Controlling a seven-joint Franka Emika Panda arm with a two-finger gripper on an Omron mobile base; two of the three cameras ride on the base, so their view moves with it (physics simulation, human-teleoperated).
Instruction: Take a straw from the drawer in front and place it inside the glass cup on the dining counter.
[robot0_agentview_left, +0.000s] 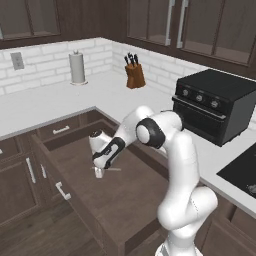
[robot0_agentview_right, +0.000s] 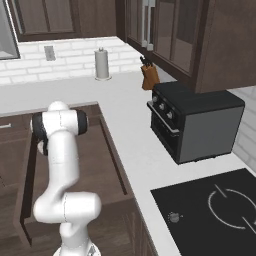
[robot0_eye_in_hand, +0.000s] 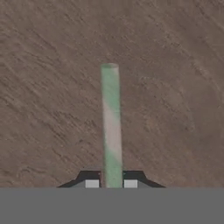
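The hand (robot0_agentview_left: 99, 173) pointed down into the open drawer (robot0_agentview_left: 115, 200), its jaws drawn narrow and clamped on the straw (robot0_eye_in_hand: 111, 127); in the hand view the straw ran straight up from between the two dark fingertips (robot0_eye_in_hand: 91, 181), a pale stick banded green and whitish, with the brown wood grain of the drawer floor behind it; in the left base view the straw (robot0_agentview_left: 111, 169) showed as a thin whitish line lying level across the hand's tip, sticking out to either side, above the drawer floor; whether it touched the wood could not be told; the white arm (robot0_agentview_left: 175, 165) bent over from the lower right of that view, its dark-jointed elbow above the drawer's far side; the drawer stood pulled well out from the dark cabinets, its front carrying a small silver handle (robot0_agentview_left: 62, 191); in the right base view the arm (robot0_agentview_right: 62, 170) rose in front of the drawer (robot0_agentview_right: 117, 165) and hid the hand; around the drawer ran the white worktop (robot0_agentview_left: 45, 105) backed by white brick tiles; on it stood a paper-towel roll (robot0_agentview_left: 77, 68) and a knife block (robot0_agentview_left: 134, 73) near the corner, and a black oven (robot0_agentview_left: 212, 105) to the right; a black hob (robot0_agentview_right: 215, 205) lay nearest the camera beside the oven.
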